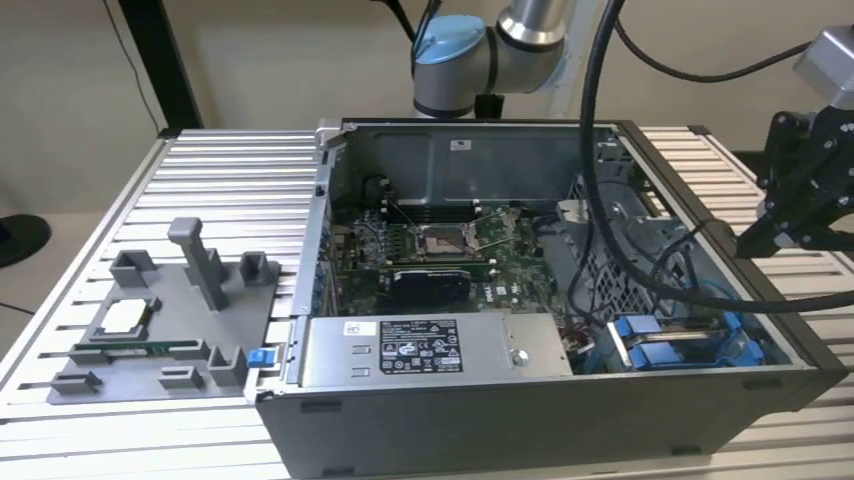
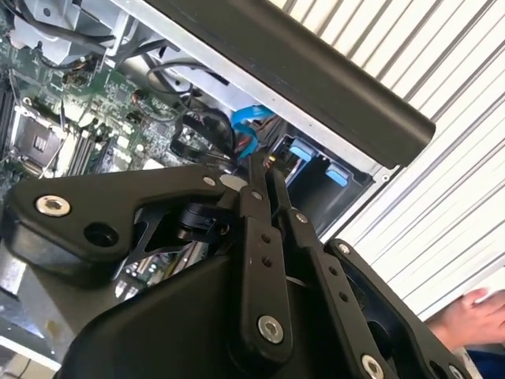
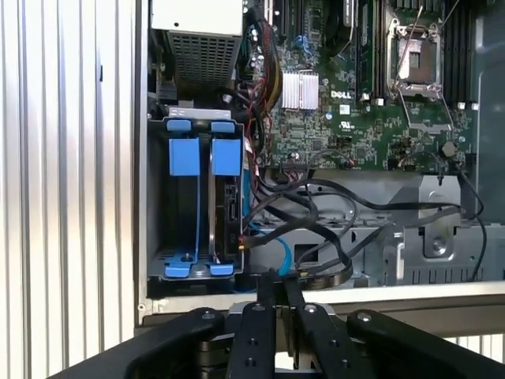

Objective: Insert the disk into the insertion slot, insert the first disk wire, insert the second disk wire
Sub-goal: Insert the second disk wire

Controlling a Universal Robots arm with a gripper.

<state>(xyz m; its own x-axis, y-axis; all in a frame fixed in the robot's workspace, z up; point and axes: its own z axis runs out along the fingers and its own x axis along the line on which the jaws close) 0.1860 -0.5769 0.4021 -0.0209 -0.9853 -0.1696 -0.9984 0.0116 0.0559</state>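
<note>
The disk (image 3: 230, 212) stands edge-on in the insertion slot (image 3: 157, 207), in the compartment nearer the motherboard, with a blue carrier tab (image 3: 226, 156) over it. In the exterior view the insertion slot (image 1: 671, 345) sits in the case's front corner on that view's right. Black cables (image 3: 316, 225) and a blue cable (image 3: 282, 254) lie looped beside the disk; I cannot tell whether any is plugged into it. My gripper (image 3: 273, 283) is shut on a black cable. It hovers outside the case wall, apart from the bay, and also appears in the second wrist view (image 2: 261, 163) and the exterior view (image 1: 751, 241).
The open computer case (image 1: 534, 430) lies on a slatted metal table (image 1: 227, 180). A grey power-supply box (image 1: 420, 350) sits along the front, with the motherboard (image 1: 441, 255) behind it. A grey fixture (image 1: 160, 330) holds parts on the exterior view's left. A person's hand (image 2: 472, 314) rests on the table.
</note>
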